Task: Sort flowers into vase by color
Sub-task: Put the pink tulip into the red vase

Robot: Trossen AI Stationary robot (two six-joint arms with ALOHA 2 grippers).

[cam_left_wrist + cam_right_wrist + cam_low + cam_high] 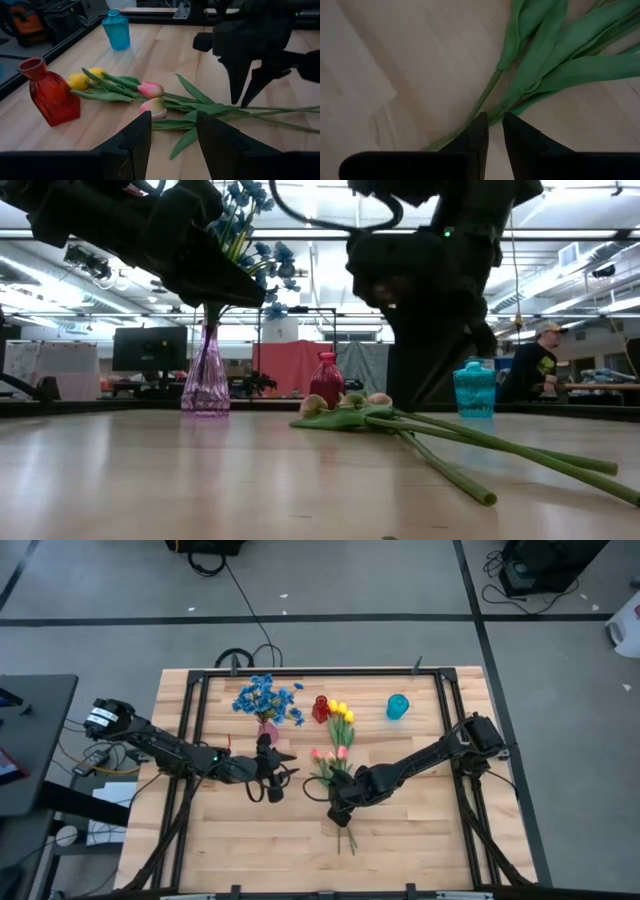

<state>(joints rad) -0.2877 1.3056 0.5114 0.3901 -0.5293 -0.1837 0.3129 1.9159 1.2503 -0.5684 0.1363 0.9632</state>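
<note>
Right arm reaching down into the tulip stems.

Right gripper [492, 131], jaws narrow and holding nothing yet, straddles a green stem [480, 102] of the pink and yellow tulips [338, 748] lying on the tabletop [420, 840]. Blue flowers [266, 698] already stand in the pink vase [206, 383]. Left gripper [172, 131] waits nearby, jaws apart and empty.

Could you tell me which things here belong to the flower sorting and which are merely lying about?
Job:
blue flowers in pink vase
pink tulips
yellow tulips
red vase
blue vase

Lying about:
cables beyond the table's far edge
</note>
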